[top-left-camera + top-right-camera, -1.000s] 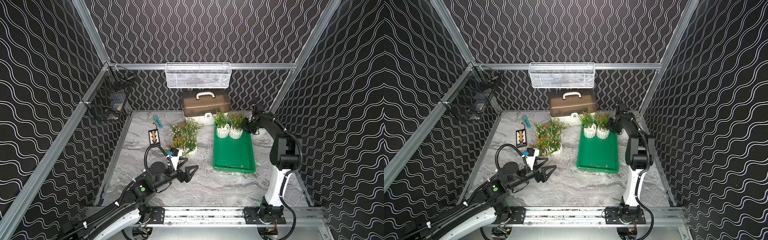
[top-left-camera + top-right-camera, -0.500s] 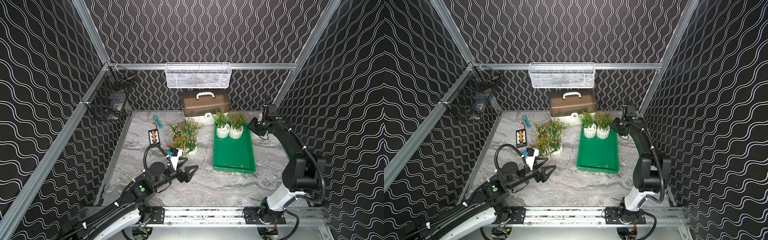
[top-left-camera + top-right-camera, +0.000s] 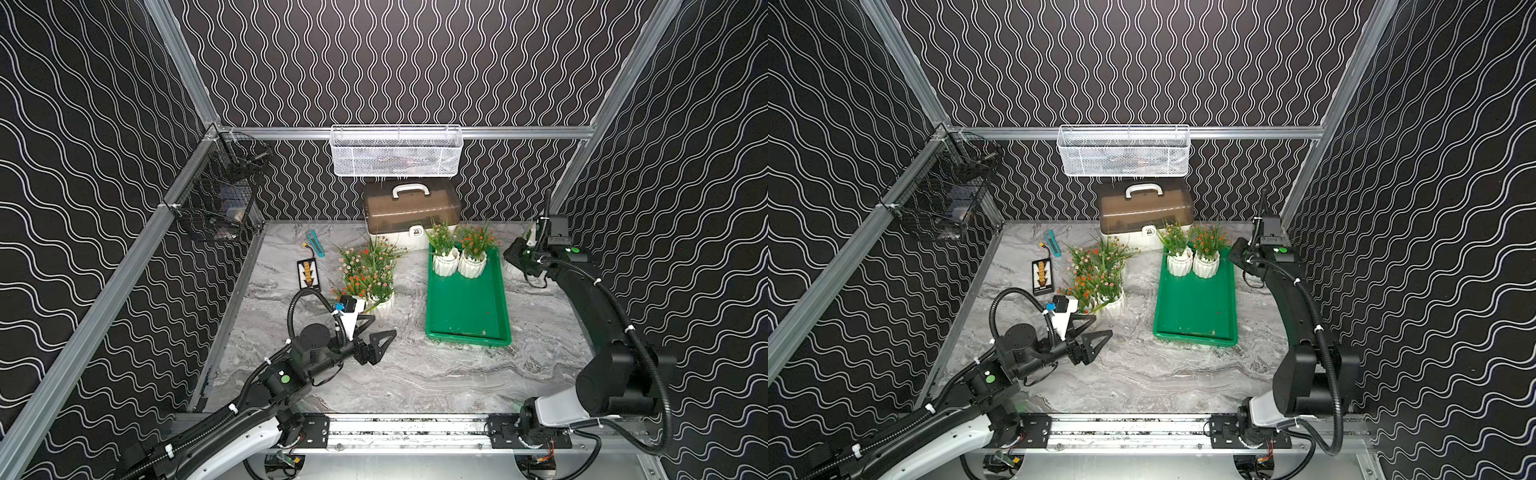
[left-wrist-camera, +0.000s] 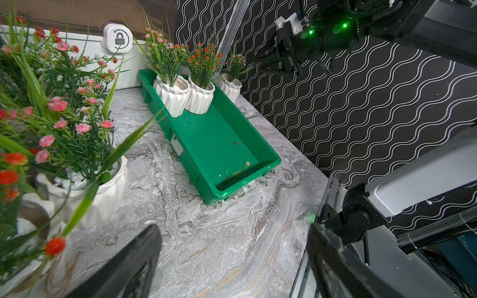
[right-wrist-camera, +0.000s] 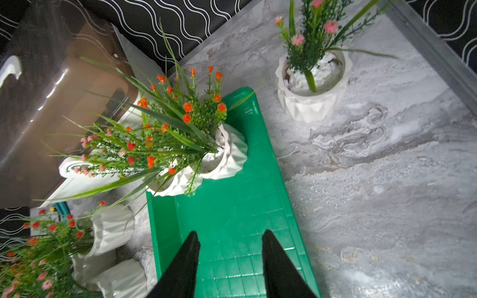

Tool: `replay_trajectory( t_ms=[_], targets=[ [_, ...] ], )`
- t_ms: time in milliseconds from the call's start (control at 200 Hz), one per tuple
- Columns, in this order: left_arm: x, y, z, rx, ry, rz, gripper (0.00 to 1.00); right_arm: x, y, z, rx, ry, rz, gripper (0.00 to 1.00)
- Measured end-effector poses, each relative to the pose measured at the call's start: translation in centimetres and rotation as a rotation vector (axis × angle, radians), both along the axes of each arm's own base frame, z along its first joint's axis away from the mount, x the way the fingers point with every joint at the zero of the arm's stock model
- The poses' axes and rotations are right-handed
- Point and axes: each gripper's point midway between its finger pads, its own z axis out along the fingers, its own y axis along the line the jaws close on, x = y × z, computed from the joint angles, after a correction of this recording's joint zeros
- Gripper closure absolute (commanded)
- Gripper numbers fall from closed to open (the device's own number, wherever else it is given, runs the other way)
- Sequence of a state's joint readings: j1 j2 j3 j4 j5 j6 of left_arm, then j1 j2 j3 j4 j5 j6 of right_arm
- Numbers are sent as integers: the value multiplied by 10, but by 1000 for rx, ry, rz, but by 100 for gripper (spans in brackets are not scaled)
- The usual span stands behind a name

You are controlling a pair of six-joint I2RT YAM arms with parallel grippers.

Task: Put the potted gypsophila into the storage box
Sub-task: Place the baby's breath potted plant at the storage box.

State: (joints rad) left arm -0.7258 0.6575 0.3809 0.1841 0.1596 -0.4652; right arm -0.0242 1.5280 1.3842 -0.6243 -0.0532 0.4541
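The right claw has drawn back, released and empty. Two potted gypsophila stand just ahead of it in the storage box; the left claw gapes empty.

From where I stand, the right arm has swung back. Its elbow, which was folded up beside the storage box, now sits lower, nearer the front rail and the side wall. The right gripper has drawn off from the orange-blossomed potted gypsophila at the box's far end and now stands just clear of the rim instead of close against the plant. Its fingers have spread a little wider, with nothing between them.
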Motion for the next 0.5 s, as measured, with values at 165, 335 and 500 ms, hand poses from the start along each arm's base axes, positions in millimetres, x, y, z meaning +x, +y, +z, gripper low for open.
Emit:
replay_trajectory(
  t_ms=[165, 335, 500],
  targets=[
    [0, 0, -1, 8, 2, -1, 9, 32, -27, -10, -61, 32, -39, 56],
    [-1, 1, 2, 10, -16, -4, 8, 64, -46, -30, -140, 86, -42, 56],
    [-3, -3, 0, 6, -11, -25, 8, 83, -54, -60, -194, 160, -22, 56]
  ],
)
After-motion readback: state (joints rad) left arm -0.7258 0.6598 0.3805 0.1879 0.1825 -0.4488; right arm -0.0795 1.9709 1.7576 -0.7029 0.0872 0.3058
